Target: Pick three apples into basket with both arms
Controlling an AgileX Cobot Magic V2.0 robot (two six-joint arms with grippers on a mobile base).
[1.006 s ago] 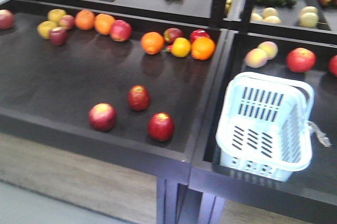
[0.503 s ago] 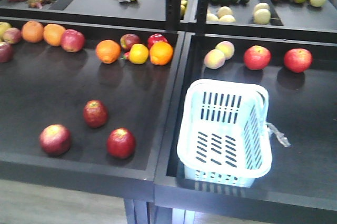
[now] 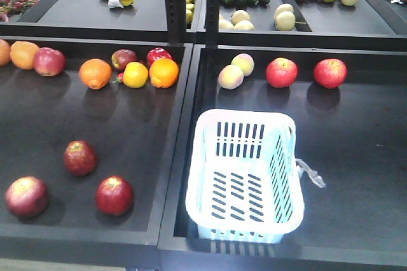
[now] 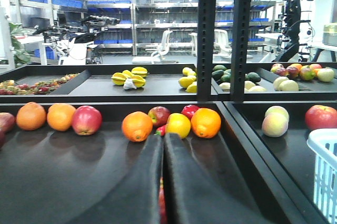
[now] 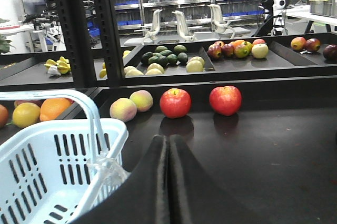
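The 3 apples lie on the dark tray on the left side. All are dark red with a yellow-green patch near the stem. The back apple (image 3: 80, 158) sits furthest from the front edge. The front apple (image 3: 114, 195) is nearer and to its right. The left apple (image 3: 27, 196) is close to the picture's left border and is paler on top. No 2 of them touch.

The basket (image 3: 245, 114) stands upright in the neighbouring tray, pale blue-white, with slotted walls and bottom. A clear plastic scrap (image 3: 310, 173) hangs at its right rim.

The left gripper (image 4: 162, 141) and the right gripper (image 5: 168, 140) each show 2 black fingers pressed together.
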